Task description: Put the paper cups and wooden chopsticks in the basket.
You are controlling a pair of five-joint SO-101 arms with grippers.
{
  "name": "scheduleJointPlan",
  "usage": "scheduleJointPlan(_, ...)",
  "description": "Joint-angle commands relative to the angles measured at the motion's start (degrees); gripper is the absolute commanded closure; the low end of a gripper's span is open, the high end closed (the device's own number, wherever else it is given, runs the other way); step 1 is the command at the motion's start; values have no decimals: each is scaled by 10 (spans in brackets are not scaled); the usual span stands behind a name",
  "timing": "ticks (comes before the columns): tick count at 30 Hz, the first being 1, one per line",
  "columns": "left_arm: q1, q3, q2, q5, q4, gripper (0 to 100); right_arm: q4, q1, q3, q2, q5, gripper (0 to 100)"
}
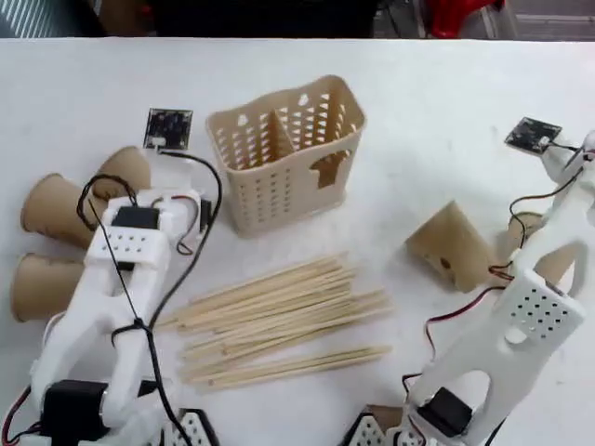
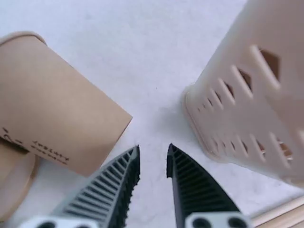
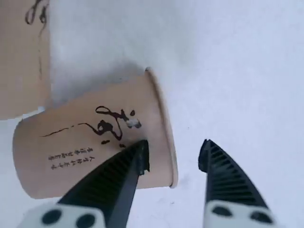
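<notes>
A: Right claw (image 3: 174, 146) spread wide over a paper cup (image 3: 95, 147) lying on its side, one finger across the wall, the other past the rim over bare counter (image 3: 237, 57).
B: Dicey! Pinch there and the thin paper may buckle, or the cup could squirt out and roll.
A: Left claw (image 2: 153, 153), fingers a sliver apart and holding nothing, sits low between a second cup (image 2: 57, 114) and the basket (image 2: 247, 95).
B: Swing sideways and it might shove the basket or set that cup rolling.
A: Basket's upright mid-counter, nothing in it that I can see. Chopsticks (image 1: 279, 316) lie in a loose heap just in front.
B: That black cable (image 1: 216, 200) could snag and scatter them. And the surface?
A: Plain white, smooth-looking, so things likely slide. Past the far edge, a dark room and something red (image 1: 460, 14)
</notes>
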State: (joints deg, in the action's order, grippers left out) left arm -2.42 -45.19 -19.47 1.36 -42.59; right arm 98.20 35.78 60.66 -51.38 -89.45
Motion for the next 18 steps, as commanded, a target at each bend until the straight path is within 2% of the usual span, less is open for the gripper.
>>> scheduleJointPlan(1,-3,4,-25,-7,10,890,2,9,26,-13,-6,823)
scheduleJointPlan(6,-4,4,-25,-7,11,890,3,18,30,21,-2,985)
scheduleJointPlan(8,-4,4,-25,-7,11,890,4,24,30,47,25,970)
scheduleJointPlan(12,-3,4,-25,-7,10,890,5,29,29,134,132,965)
scheduleJointPlan(18,-6,4,-25,-7,11,890,6,29,28,336,250,980)
